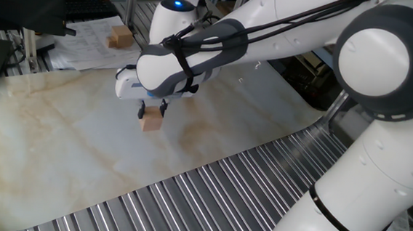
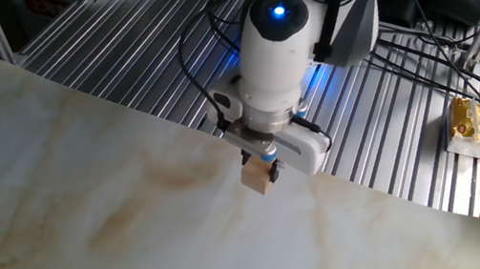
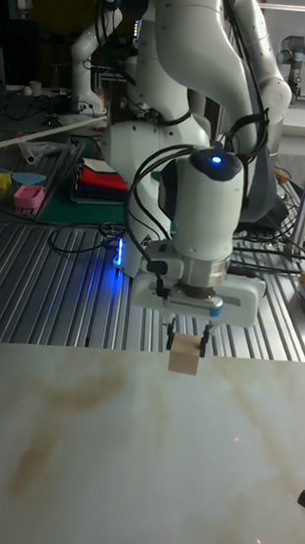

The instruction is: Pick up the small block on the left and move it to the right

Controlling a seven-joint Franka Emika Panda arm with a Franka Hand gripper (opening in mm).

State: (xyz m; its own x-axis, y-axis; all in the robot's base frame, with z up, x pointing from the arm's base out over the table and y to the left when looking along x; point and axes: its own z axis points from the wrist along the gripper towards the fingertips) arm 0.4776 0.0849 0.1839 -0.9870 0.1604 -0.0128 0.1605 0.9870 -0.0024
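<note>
Tall fixed view shows the end effector (image 3: 188, 337) pointing straight down with its fingers clenched on the block (image 3: 185, 357), which hangs well above the marbled worktop (image 3: 76, 463). Measured from the block, the worktop's far edge, where it meets the ribbed metal slats (image 3: 32, 291), lies close behind, while a broad stretch of bare marbled surface runs toward the camera and out to both sides. In the other fixed view the block (image 2: 257, 177) sits near that same slat-side edge, with open sheet spreading away from it to the left and lower right. In one fixed view the block (image 1: 150, 120) hangs over the middle of the sheet, slats near its lower right and a second, larger wooden block (image 1: 120, 37) well apart on papers beyond the worktop's far edge.

The block is a small light-tan wooden cube, plain and unmarked, about as wide as the fingertips gripping its upper part; its lower half shows below them.
</note>
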